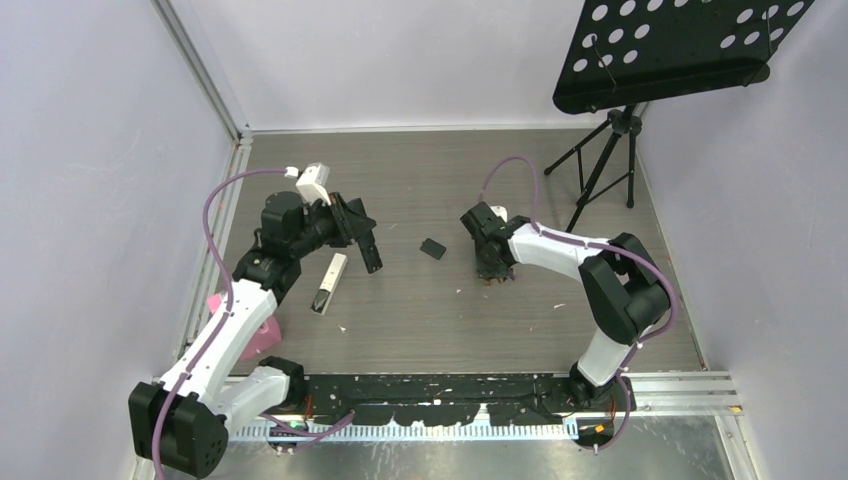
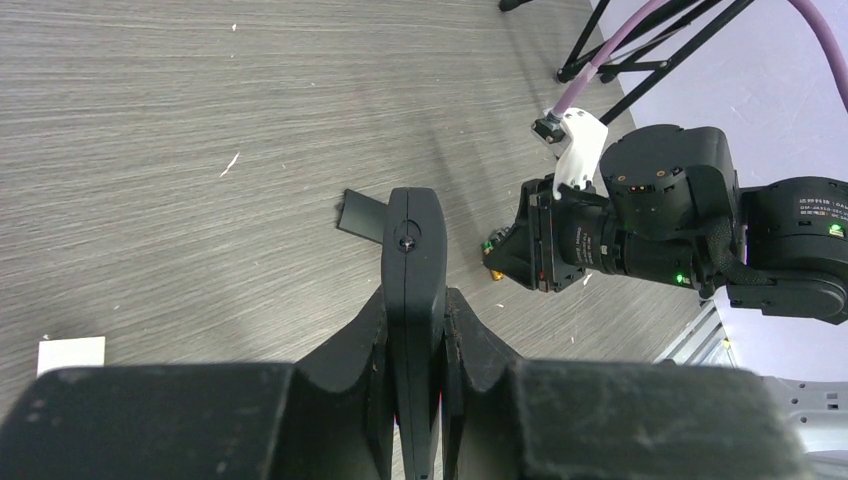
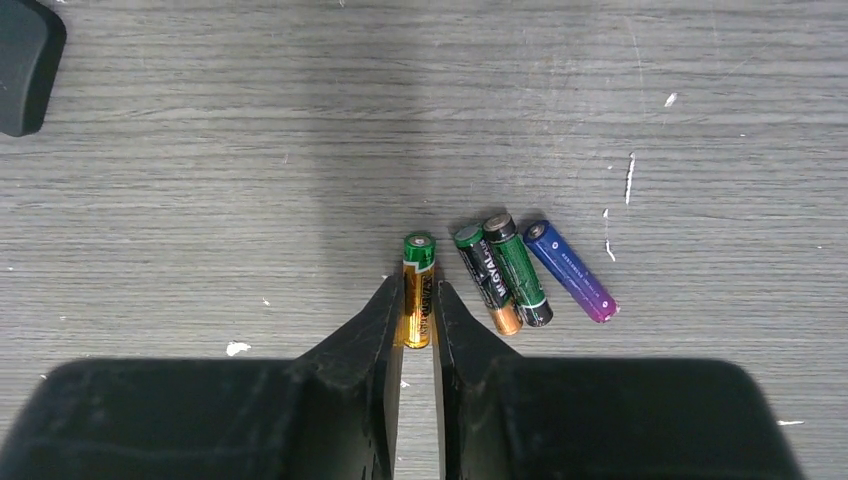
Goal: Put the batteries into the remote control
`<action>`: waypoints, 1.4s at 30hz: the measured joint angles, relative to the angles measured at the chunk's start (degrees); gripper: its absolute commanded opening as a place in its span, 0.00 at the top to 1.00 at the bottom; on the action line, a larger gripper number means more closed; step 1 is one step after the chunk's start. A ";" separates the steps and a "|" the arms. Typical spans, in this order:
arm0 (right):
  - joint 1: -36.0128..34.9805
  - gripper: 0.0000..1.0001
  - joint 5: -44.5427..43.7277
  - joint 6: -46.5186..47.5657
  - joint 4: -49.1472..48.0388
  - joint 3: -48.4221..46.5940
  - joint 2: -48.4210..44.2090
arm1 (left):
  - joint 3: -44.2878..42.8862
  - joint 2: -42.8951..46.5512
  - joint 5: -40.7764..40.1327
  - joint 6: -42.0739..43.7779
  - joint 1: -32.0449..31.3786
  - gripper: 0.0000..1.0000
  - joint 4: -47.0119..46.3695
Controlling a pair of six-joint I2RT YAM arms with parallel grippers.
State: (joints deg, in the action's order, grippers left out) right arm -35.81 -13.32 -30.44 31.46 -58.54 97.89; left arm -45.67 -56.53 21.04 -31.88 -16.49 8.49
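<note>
Asking about the right gripper (image 3: 416,300): what's being held, and where are the other batteries found? (poster one)

lol easy one. Its jaws are set narrow and an orange-gold battery (image 3: 418,265) is pinched between the fingertips. It's laid flat on the table (image 3: 200,150) with its green cap pointed away from the wrist. Three more are seen just to the right of those fingers, fanned out side by side: a green-and-black battery (image 3: 487,280) with an orange end, a green battery (image 3: 520,272) and a purple-blue battery (image 3: 571,272). (poster two)

And the left gripper (image 2: 414,300)? (poster one)

Clamped tight on a black remote (image 2: 412,230), which is held on edge and sticks out past the fingertips. A small black cover (image 2: 360,212) is spotted flat on the table just beyond the remote's tip, a bit to the left. (poster two)
</note>
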 measured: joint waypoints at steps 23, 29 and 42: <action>-0.68 0.88 2.97 -0.46 -7.30 6.84 -8.66 | 1.49 -2.14 7.91 -6.51 0.00 1.00 -8.04; -7.74 0.88 5.92 0.13 -17.29 9.20 -29.20 | 4.87 -5.05 14.32 -14.43 0.00 1.00 -18.60; -18.67 0.88 6.73 -1.14 -34.82 6.86 -33.62 | 6.93 -6.58 17.25 -30.25 0.00 1.00 -36.02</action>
State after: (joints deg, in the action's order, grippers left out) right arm -54.48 -6.59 -31.57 -3.36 -51.68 64.27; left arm -38.74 -63.11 38.28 -62.13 -16.49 -27.53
